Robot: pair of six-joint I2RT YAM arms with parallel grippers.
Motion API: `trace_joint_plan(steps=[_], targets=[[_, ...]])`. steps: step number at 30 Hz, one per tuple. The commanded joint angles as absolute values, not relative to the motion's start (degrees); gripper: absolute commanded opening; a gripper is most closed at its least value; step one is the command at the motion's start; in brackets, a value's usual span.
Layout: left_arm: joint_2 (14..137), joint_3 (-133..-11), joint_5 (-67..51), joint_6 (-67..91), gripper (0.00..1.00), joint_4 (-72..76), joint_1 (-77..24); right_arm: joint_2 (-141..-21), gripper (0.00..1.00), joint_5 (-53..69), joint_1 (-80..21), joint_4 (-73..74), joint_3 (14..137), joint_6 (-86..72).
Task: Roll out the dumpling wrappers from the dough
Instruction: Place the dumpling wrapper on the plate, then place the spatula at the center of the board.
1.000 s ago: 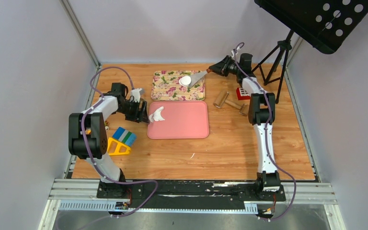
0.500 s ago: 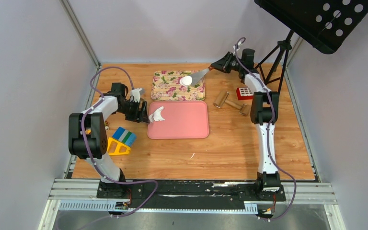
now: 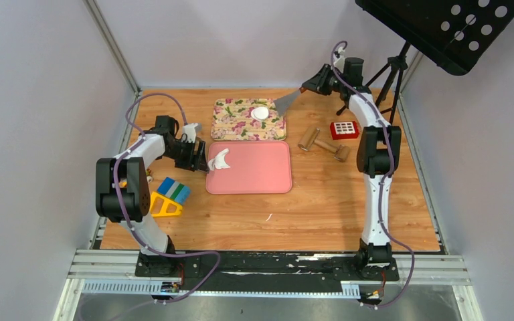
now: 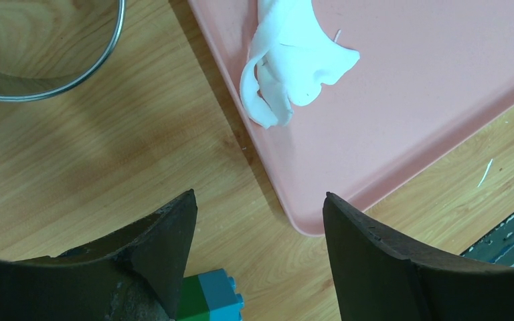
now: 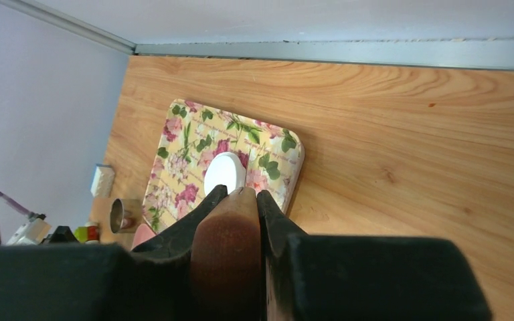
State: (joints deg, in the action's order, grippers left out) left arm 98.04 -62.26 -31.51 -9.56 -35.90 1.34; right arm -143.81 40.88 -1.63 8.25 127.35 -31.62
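A thin round white dumpling wrapper (image 3: pixel 260 113) lies on the floral tray (image 3: pixel 231 124). It also shows in the right wrist view (image 5: pixel 224 172). My right gripper (image 3: pixel 310 87) is shut on the brown wooden handle (image 5: pixel 231 234) of a metal spatula (image 3: pixel 285 101), whose blade hangs just right of the tray, off the wrapper. Curled white dough scraps (image 3: pixel 219 159) lie at the left edge of the pink mat (image 3: pixel 258 170). My left gripper (image 3: pixel 197 155) is open and empty, just left of the scraps (image 4: pixel 288 67).
A wooden rolling pin (image 3: pixel 323 144) and a red grid block (image 3: pixel 344 128) lie right of the mat. Coloured toy blocks (image 3: pixel 167 196) sit at the front left. A metal ring cutter (image 5: pixel 117 215) stands left of the tray. A tripod (image 3: pixel 385 80) stands at the back right.
My right gripper has drawn the spatula back and to the right, away from the wrapper, which stays on the floral tray. The left arm has not moved.
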Motion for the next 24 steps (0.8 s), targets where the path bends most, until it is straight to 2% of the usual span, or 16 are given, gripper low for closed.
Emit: trace_joint_plan(steps=[1,8,13,16,22,24], targets=[[94.4,-62.5,-32.0,-10.0,0.78,-35.3,1.8,-131.1,0.00,36.2,-1.5,11.8,124.4,-21.5],[89.7,-63.6,-29.3,-9.4,0.99,-35.8,1.8,-111.0,0.00,32.9,-5.6,23.7,109.7,-1.3],[86.6,-65.9,-27.6,-10.9,1.00,-38.7,1.8,-92.7,0.00,23.0,-11.9,30.2,92.9,16.0],[84.2,-67.9,-25.6,-13.5,1.00,-42.1,1.8,-84.2,0.00,12.4,-18.5,38.3,87.8,23.4],[73.3,-63.3,-18.2,-16.1,1.00,-40.0,1.8,-69.7,0.00,-12.7,-29.9,44.7,75.8,28.6],[70.4,-62.1,-16.8,-16.0,1.00,-39.5,1.8,-67.1,0.00,-17.2,-31.8,47.1,72.8,28.9]])
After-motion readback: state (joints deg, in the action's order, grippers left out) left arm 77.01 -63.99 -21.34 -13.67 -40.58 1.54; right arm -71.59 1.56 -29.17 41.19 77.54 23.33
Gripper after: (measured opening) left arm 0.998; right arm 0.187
